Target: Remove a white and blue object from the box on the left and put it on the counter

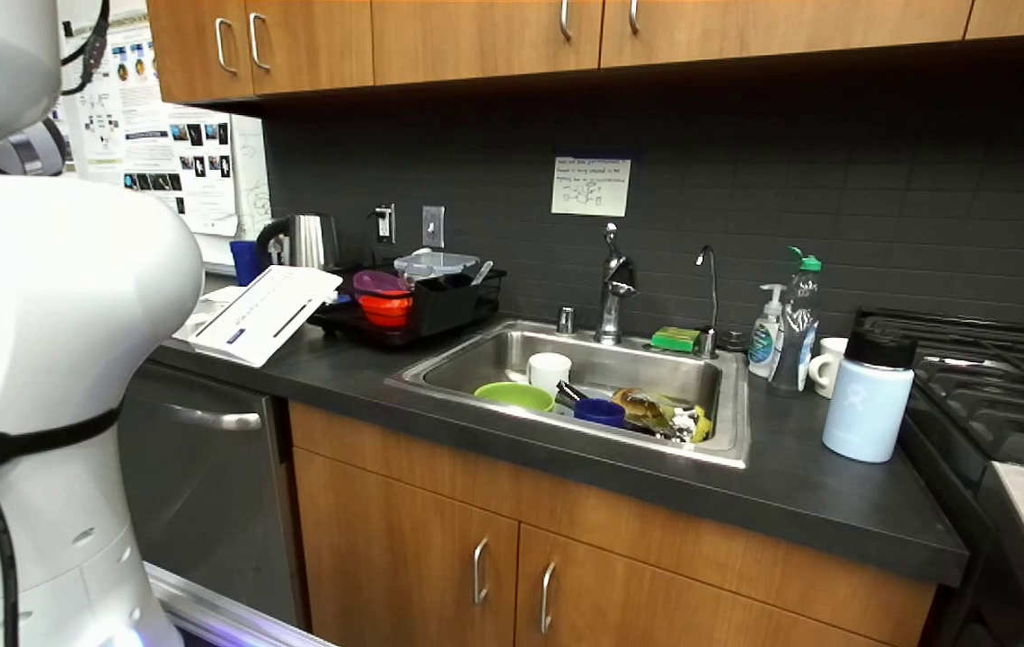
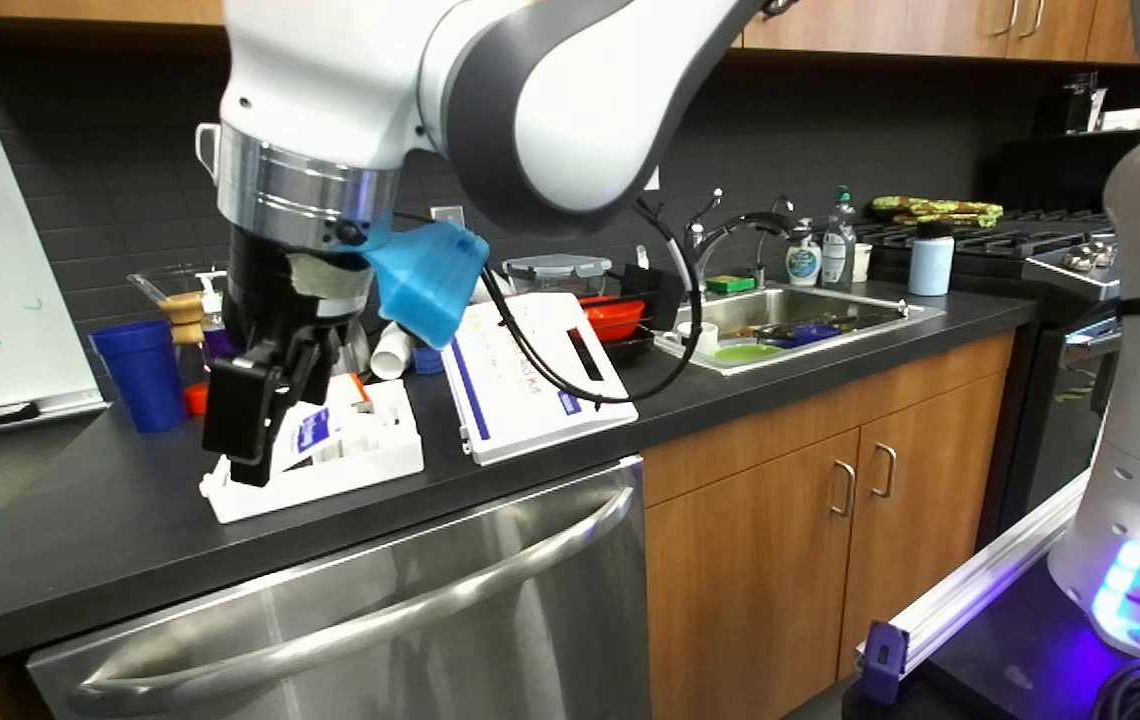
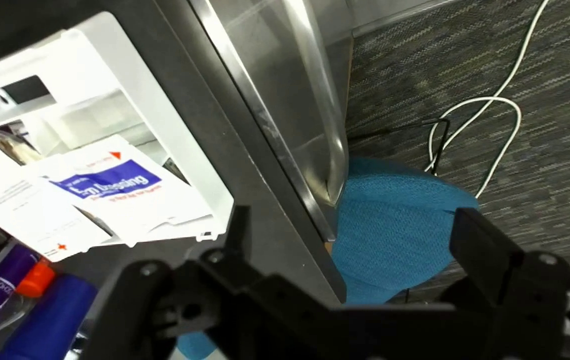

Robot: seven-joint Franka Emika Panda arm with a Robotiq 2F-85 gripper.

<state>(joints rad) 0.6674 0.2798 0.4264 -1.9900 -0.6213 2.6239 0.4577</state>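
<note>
The white box (image 2: 320, 490) lies open on the dark counter (image 2: 130, 520), its printed lid (image 2: 535, 375) folded out towards the sink. In the wrist view the box's rim (image 3: 165, 117) shows at the left. A white packet with a blue band (image 3: 115, 182) lies on top of other white packets inside the box; it also shows in an exterior view (image 2: 315, 430). My gripper (image 3: 355, 235) is open and empty, its fingers wide apart over the counter's front edge, beside the box. In an exterior view the gripper (image 2: 255, 430) hangs in front of the box and partly hides it.
A blue cup (image 2: 142, 375) and a purple bottle (image 3: 5, 287) stand by the box. The dishwasher handle (image 2: 360, 640) juts out below the counter edge. A blue chair (image 3: 395, 230) stands below. The dish rack (image 1: 440, 310) and the sink (image 1: 566, 341) lie beyond the lid.
</note>
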